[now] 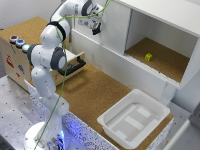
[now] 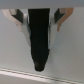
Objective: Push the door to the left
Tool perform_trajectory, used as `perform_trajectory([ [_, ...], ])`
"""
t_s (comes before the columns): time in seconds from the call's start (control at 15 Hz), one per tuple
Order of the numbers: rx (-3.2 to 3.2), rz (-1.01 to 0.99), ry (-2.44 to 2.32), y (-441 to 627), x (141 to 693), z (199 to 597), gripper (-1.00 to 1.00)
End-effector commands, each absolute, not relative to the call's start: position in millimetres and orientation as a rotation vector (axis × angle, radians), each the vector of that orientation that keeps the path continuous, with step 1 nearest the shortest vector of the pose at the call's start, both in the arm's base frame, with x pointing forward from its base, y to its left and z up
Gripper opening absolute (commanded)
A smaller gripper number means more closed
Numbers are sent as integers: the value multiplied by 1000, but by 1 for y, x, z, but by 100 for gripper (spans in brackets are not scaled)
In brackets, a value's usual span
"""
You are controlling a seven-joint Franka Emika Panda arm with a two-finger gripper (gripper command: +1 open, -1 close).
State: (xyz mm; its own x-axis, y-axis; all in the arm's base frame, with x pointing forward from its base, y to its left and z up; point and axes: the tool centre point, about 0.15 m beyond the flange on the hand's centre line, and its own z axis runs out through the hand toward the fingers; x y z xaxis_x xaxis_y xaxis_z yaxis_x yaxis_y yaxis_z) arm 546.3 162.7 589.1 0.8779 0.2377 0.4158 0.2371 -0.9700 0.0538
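While the arm reaches up to the white cabinet (image 1: 165, 35), its gripper (image 1: 95, 27) sits against the door (image 1: 114, 30), a plain white panel covering the opening's portion toward the exterior view's left. Finger spread: part open. A small yellow object (image 1: 148, 57) lies inside the exposed compartment

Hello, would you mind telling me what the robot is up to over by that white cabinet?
The Panda arm has its gripper up against the white sliding door of the cabinet, on the exterior view's left. The compartment to the right stands open, with a small yellow object inside. The wrist view shows a black object between the fingers, with white panel behind.
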Motion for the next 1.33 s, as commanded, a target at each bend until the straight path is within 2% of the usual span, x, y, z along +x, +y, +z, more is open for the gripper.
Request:
perform_trajectory([
  [0.0,2944,663,375,172,531,600,100],
  [0.53,2950,642,314,130,506,599,100],
  [0.87,2938,531,211,74,504,582,100],
  [1.27,2940,536,100,23,512,569,100],
])
